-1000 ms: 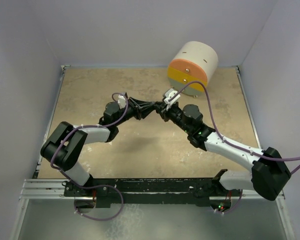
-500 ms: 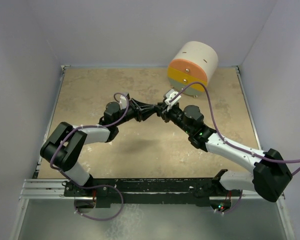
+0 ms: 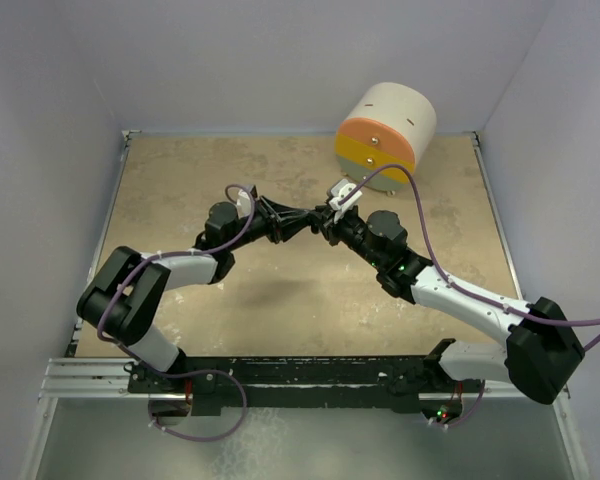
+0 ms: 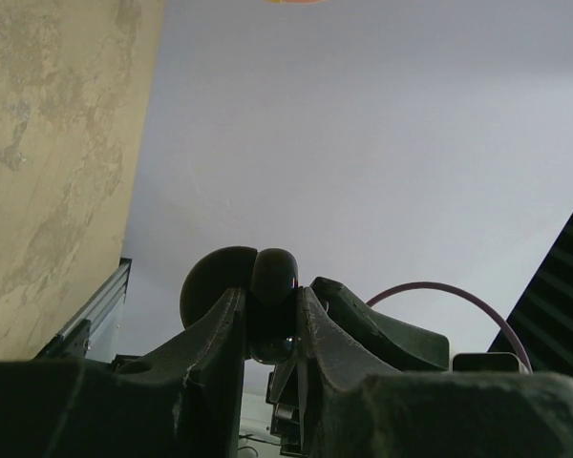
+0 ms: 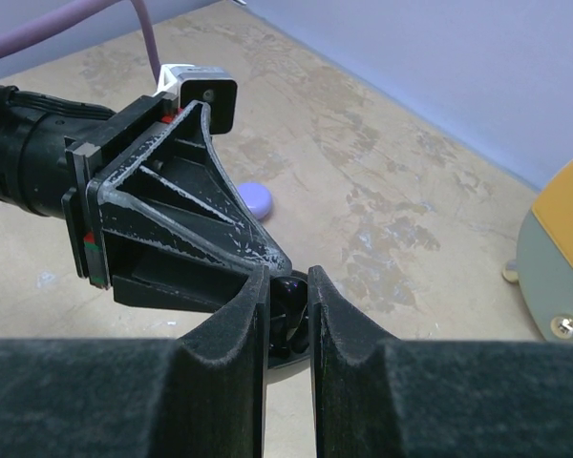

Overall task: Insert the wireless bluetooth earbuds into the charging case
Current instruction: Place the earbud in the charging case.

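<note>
Mid-air above the table [image 3: 180, 180], the left gripper [image 4: 270, 320] and right gripper [image 5: 288, 286] meet tip to tip. The left jaws clench a glossy black rounded piece [image 4: 272, 279]. The right jaws pinch a small black object [image 5: 286, 310], possibly an earbud. A lavender puck [image 5: 256, 198] lies on the table below.

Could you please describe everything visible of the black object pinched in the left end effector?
The black object is small, glossy and rounded, seemingly hard plastic: a bulbous part beside a flatter disc. It is clamped in the left end effector, above the table. The right end effector also pinches something dark, apparently a separate piece.
</note>
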